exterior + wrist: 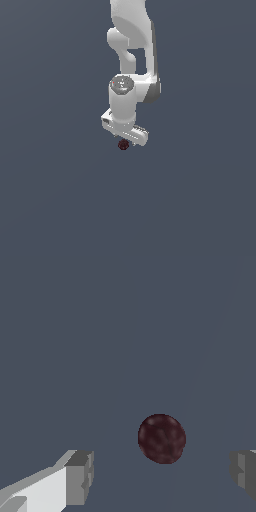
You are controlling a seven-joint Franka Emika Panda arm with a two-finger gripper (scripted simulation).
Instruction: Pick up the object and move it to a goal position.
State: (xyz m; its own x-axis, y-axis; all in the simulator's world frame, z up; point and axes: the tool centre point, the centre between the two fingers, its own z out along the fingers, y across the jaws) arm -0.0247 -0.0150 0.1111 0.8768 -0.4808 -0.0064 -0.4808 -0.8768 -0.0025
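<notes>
The object (161, 438) is a small dark red-maroon roundish lump with darker mottling. In the wrist view it lies on the grey floor between my two fingers, which stand wide apart and touch nothing. One grey fingertip (80, 477) shows on one side and the other at the frame's edge. My gripper (162, 476) is open and empty. In the exterior view the object (123, 145) peeks out just below the white gripper body (125, 131), which hangs straight over it and hides the fingers.
Plain dark grey floor (60, 200) all around, with no other objects in view. The white arm (132, 45) rises behind the gripper toward the top of the exterior view.
</notes>
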